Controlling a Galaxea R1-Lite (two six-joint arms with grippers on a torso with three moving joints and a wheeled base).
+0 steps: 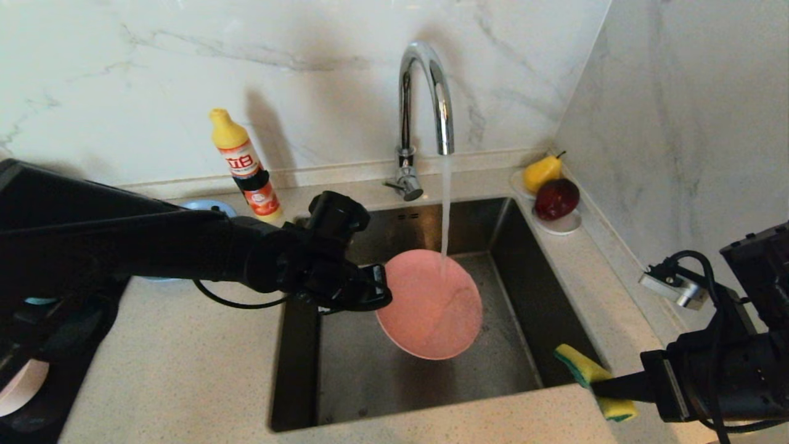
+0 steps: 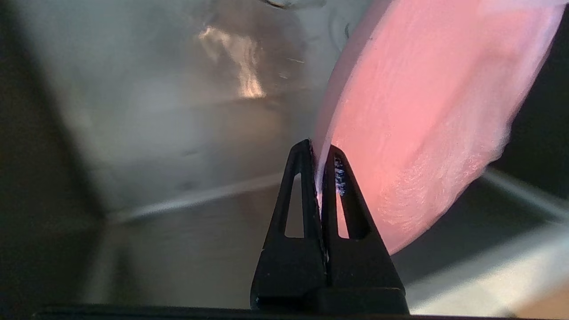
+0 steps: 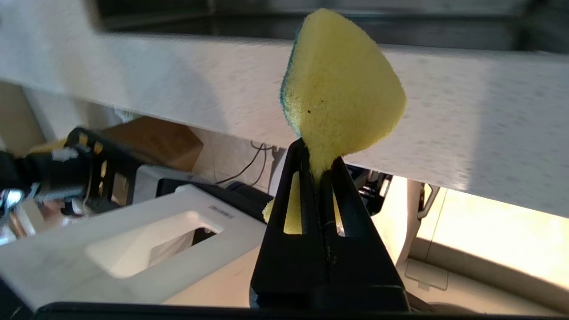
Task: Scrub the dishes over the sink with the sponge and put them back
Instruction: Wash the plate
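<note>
While water runs from faucet (image 1: 425, 92), left gripper (image 1: 377, 290) clamps pink plate (image 1: 429, 305) at its 9 o'clock rim over sink (image 1: 524, 246) — rinse step. Right gripper (image 1: 601, 388) pinches sponge (image 1: 593, 382) at sink's 4 o'clock — next, likely bring sponge to plate face.

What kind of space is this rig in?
Most likely a home-style kitchen: a steel sink set in a speckled countertop, a chrome faucet running water, a dish soap bottle against marble-look walls.
</note>
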